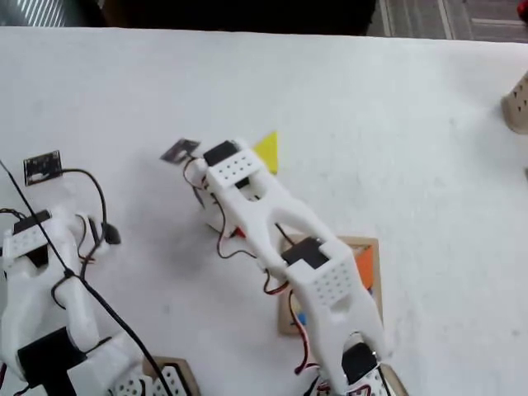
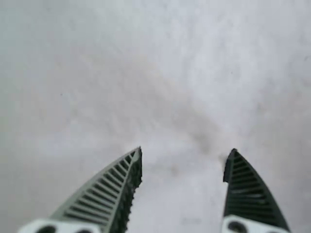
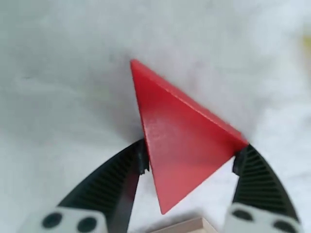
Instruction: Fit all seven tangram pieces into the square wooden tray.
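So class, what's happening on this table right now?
The right end effector is closed on a red triangle, one finger at each side. The left end effector hangs open over the white table. The wooden tray holds an orange piece and a blue piece; a yellow triangle lies outside it.

White table (image 1: 412,107), grey floor (image 1: 487,16) beyond

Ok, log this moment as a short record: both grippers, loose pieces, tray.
left gripper: open, over bare table
right gripper: closed on the red triangle, fingers on opposite sides
yellow triangle: on the table, outside the tray, by the right arm's wrist
tray: wooden, partly under the right arm
in tray: orange piece; a bit of a blue piece
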### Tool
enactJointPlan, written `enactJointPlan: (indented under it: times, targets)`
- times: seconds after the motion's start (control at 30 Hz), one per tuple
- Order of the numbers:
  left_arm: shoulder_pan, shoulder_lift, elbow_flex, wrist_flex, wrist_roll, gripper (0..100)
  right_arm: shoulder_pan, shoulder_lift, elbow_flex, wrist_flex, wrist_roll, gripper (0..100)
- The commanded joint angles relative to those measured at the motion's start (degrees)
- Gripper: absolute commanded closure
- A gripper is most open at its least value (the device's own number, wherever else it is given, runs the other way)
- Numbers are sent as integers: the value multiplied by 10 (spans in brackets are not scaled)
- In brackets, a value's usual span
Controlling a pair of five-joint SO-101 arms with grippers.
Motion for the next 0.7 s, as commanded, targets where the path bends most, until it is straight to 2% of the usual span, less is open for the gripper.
enactJointPlan:
  times: [0.0,0.17,0.37,0.67]
  targets:
    - [-4,-23,-3,2,0,731,8,-12,-6,13,11,716]
    - [-4,-23,-3,2,0,731,7,-75,0,35,65,594]
    - [-3,-23,-3,2,0,731,14,-114,24,11,74,589]
    - [-2,-23,-3,2,0,731,3,-61,27,-24,102,590]
